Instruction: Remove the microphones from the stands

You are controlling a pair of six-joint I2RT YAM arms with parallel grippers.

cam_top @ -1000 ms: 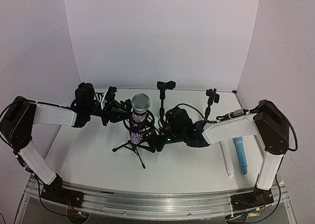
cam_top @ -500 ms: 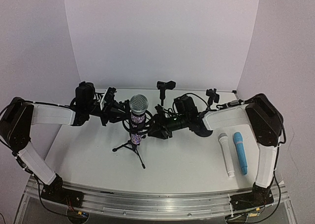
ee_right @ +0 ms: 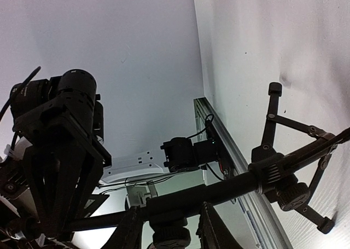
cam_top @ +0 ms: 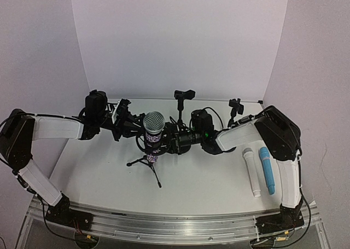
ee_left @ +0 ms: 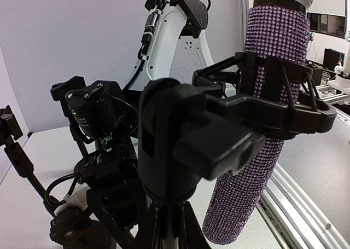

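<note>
In the overhead view, the silver-headed, purple-glitter microphone stood at centre frame in its black tripod stand. The left gripper was clenched beside it, on what we could not tell. We counted three microphones, including a white microphone and a blue microphone at lower right, and three stands. In the left wrist view the black clip ringed the microphone, so we judged a straight pull along its axis best. In the right wrist view the right gripper straddled the knob on the stand's stem; whether it gripped was unclear.
</note>
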